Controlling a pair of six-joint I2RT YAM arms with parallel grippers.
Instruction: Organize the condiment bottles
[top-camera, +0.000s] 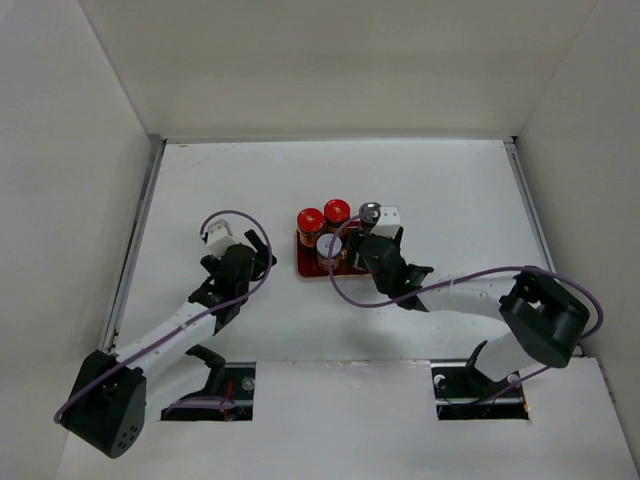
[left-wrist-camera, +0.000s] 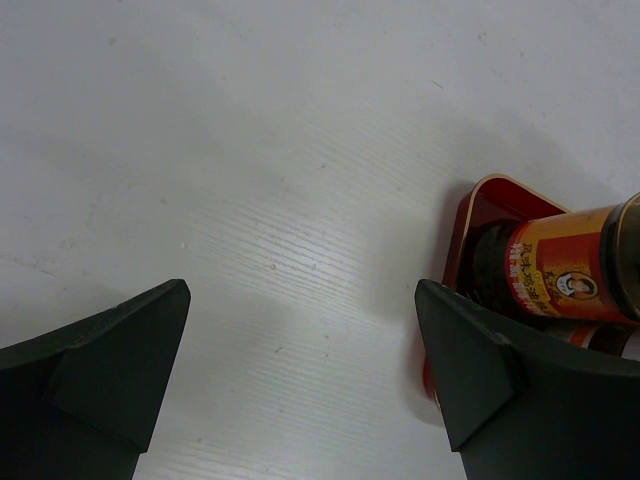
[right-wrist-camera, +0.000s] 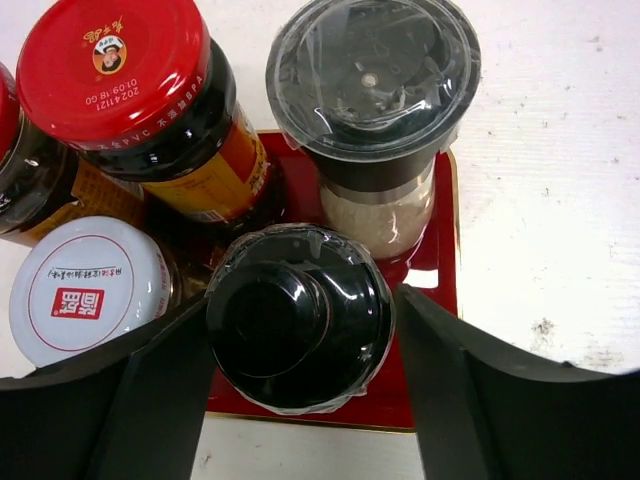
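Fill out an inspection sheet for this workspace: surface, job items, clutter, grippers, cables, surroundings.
Surface: white table, carrying a flat red gold-rimmed tray.
Job's things: five on the tray: red-capped amber jar, second red-capped jar, white-capped jar, dark-capped pale grinder under clear film, black-capped bottle at the tray's near edge.
Clutter: nothing seen.
Grippers: left gripper open over the table; right gripper closely flanks the black-capped bottle, grip uncertain.
Cables: left arm's purple cable loops free; right arm's purple cable crosses the tray in the top view.
Surroundings: plain white walls on three sides.
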